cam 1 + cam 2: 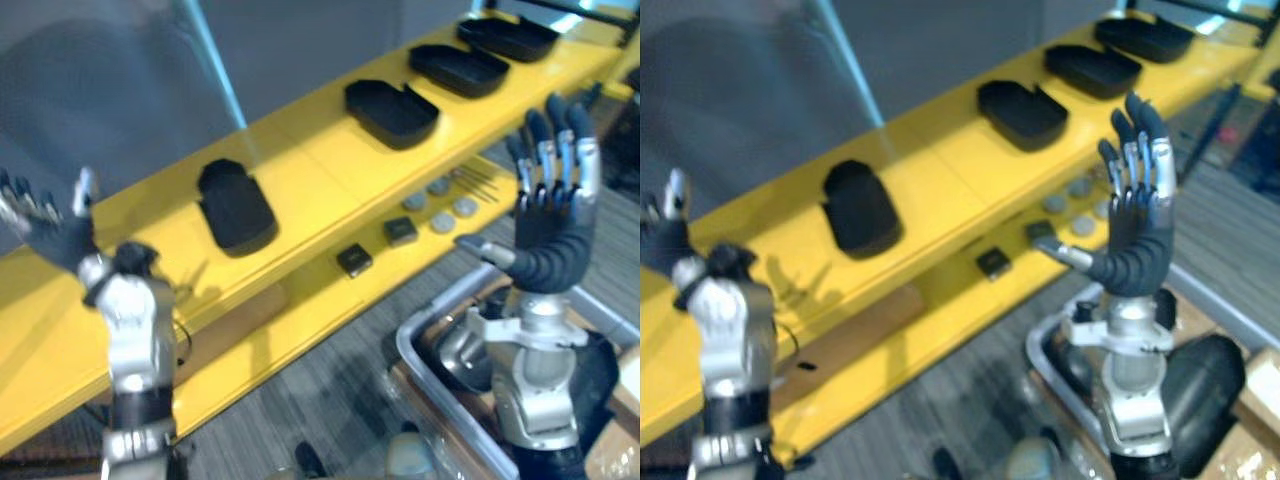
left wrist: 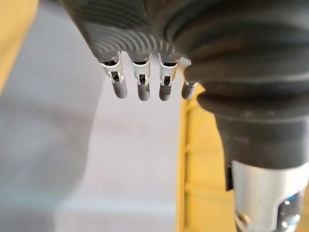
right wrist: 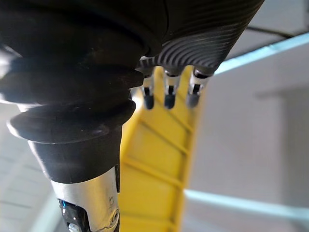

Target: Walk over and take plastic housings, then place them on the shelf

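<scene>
As both arms stand upright | left hand [image 1: 52,236] fingers [image 2: 143,87] straight | right hand [image 1: 550,218] likewise

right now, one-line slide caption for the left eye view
Left hand and right hand, both open and empty, raised before a long yellow shelf carrying four black plastic housings in a row.
</scene>
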`<state>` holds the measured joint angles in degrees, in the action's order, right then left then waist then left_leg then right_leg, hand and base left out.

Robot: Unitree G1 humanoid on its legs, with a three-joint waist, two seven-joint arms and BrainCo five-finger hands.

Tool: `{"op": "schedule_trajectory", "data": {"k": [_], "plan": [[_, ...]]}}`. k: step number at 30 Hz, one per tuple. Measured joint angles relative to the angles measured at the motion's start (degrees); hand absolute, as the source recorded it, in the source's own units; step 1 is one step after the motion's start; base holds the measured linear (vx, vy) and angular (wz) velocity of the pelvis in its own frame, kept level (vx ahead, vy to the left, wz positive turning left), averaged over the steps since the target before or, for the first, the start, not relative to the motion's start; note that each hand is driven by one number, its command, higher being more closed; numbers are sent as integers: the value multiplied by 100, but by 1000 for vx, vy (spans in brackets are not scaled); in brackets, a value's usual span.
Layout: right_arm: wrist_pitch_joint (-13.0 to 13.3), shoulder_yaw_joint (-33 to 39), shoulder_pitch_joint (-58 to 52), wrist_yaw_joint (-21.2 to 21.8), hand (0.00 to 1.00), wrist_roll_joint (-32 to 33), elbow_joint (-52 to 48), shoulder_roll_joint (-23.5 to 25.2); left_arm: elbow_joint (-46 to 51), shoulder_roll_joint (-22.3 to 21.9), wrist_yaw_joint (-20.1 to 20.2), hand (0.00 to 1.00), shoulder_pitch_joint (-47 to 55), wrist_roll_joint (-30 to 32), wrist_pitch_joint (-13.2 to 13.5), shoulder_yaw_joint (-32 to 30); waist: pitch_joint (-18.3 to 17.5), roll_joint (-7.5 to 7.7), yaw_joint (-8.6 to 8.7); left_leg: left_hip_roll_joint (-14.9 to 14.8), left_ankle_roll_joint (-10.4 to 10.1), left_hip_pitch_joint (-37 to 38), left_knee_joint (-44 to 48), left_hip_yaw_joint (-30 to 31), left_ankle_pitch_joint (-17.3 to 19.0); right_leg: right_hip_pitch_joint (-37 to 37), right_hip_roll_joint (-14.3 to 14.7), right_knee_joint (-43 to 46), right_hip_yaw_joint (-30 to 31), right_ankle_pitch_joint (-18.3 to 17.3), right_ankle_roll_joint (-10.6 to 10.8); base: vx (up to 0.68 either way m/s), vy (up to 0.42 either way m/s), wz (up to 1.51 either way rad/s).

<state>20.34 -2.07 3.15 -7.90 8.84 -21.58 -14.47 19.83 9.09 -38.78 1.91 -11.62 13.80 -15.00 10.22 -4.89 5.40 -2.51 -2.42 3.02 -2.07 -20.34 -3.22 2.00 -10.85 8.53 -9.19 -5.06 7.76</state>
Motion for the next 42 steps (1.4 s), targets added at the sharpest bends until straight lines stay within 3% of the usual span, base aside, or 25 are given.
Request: {"op": "schedule_trajectory", "data": {"k": [2,6,10,15,19,25,32,42], "plan": [[-86,-187,17,56,100,10,179,136,121,-184,196,0,533,140,1,-45,-40,35,-212,21,31,-4,-59,244,-76,234,1,-244,-253,121,1,14,14,56],[-244,-640,43,51,100,-14,411,396,-25,-573,405,0,1355,318,-198,-57,-155,237,-417,110,52,-25,-259,518,-208,416,-1,-486,-554,188,10,15,31,43],[-335,-779,68,16,100,-5,769,508,-1500,-609,931,0,1770,386,-291,-53,-241,541,-650,141,65,-135,-272,664,-239,420,-16,-521,-716,170,-22,23,18,19],[-549,-842,428,24,100,168,1812,484,-3703,-594,1450,0,1743,307,-182,129,-248,707,-695,131,80,-218,-292,750,-271,393,-20,-503,-797,164,-61,9,10,10],[-785,-866,828,36,100,252,2566,348,-4738,-501,1918,0,1637,313,-120,587,-148,651,-796,95,76,-325,-290,755,-329,283,15,-513,-792,186,-110,0,0,0],[-800,-782,1291,229,100,291,3124,281,-5624,-454,2561,0,1543,99,-143,731,144,612,-806,17,54,-420,-266,739,-403,183,100,-461,-756,247,-168,0,0,-1],[-1102,-766,1853,687,100,504,3150,216,-6025,-288,2784,0,1331,-197,-136,722,503,552,-890,-70,9,-485,-267,787,-457,109,192,-383,-776,244,-219,-2,-2,1],[-1171,-751,2978,878,100,809,4029,125,-6051,-282,2884,0,1015,-197,-127,741,903,426,-1007,-80,17,-565,-266,896,-528,1,170,-195,-839,194,-217,-8,9,5]]}}
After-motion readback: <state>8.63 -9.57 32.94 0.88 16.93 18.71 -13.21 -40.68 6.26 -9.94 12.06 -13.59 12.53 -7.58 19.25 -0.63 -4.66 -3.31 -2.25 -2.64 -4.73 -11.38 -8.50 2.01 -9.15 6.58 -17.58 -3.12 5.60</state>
